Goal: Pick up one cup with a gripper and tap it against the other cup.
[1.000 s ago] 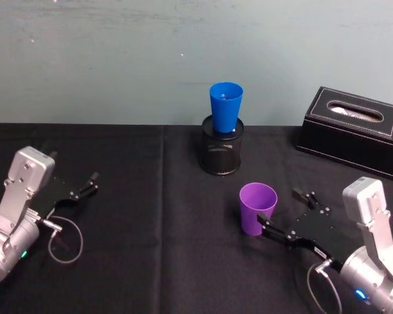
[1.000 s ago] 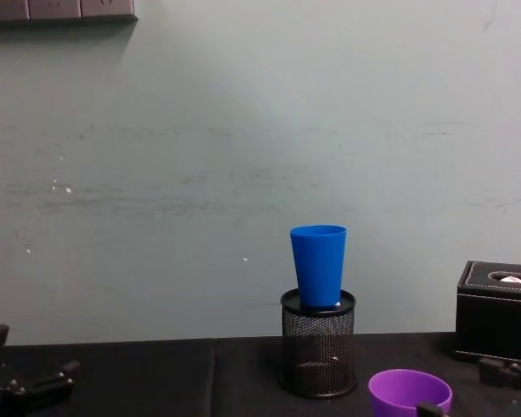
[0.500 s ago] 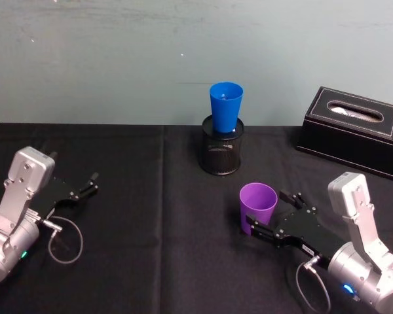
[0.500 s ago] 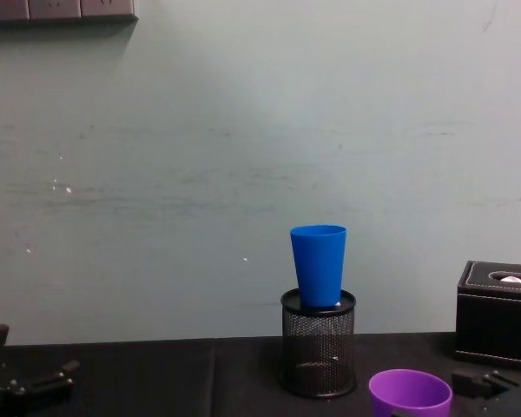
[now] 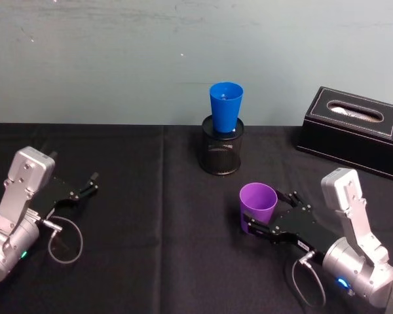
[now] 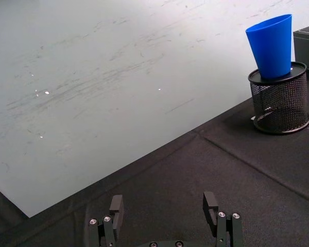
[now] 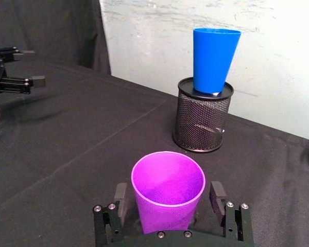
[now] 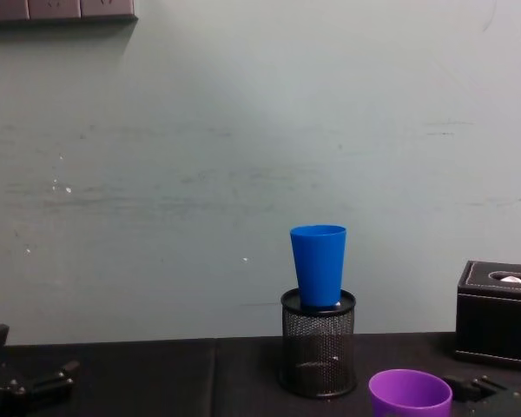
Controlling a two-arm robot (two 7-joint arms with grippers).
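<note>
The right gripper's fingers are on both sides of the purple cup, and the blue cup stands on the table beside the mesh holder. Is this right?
One thing is wrong. The blue cup stands on the top of the mesh holder, not on the table beside it; the right wrist view shows this. The rest holds.

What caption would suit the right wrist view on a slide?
Open right gripper straddles the upright purple cup; the blue cup stands on a black mesh holder beyond.
</note>
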